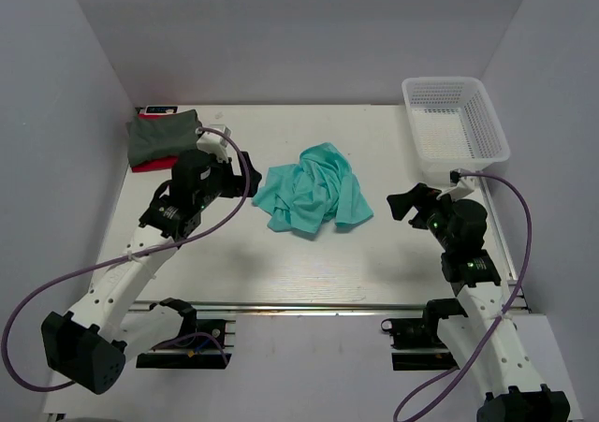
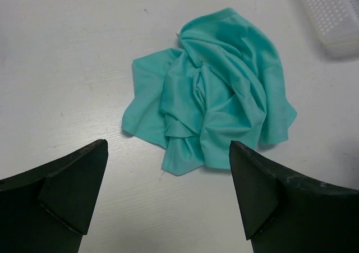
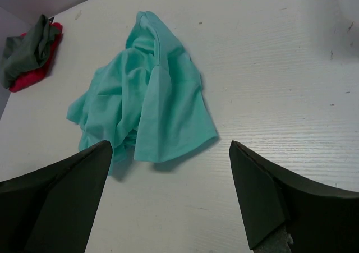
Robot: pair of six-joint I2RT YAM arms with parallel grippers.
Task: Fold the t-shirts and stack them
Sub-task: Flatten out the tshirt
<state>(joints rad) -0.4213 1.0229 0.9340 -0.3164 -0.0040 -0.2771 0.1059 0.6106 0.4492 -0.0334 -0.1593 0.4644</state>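
**Both arms poised at a crumpled shirt, no grasp yet made.** The teal t-shirt (image 1: 314, 190) lies bunched on the bench (image 1: 309, 272), between the two grippers and touching neither. The left gripper (image 2: 168, 145) is spread wide and empty, and the cloth's near hem lies just ahead of its fingertips. The right gripper (image 3: 169, 145) is likewise spread and empty, with a smoother flap of the shirt just ahead of it and slightly to its left.

*Hazards.* The folds overlap thickly at the middle of the heap. A pinch closed there would likely take several layers, so the shirt would lift as a wad rather than open flat. Grasps on unmatched edges would probably twist the cloth. Both grippers face the same small heap, so a joint approach risks finger-to-finger contact.

The dark grey-green shirt (image 1: 164, 132), resting on the red shirt (image 1: 148, 166), sits close beside the left gripper on its outer side. A wide outward swing of that arm or its cable could disturb this pile. The white mesh basket (image 1: 491, 127) stands beyond the right gripper, also outward.

*Room.* Bare bench surrounds the teal shirt on all sides, most generously behind both grippers toward the arm bases. Walls close off the bench beyond the pile, the basket and the far edge.
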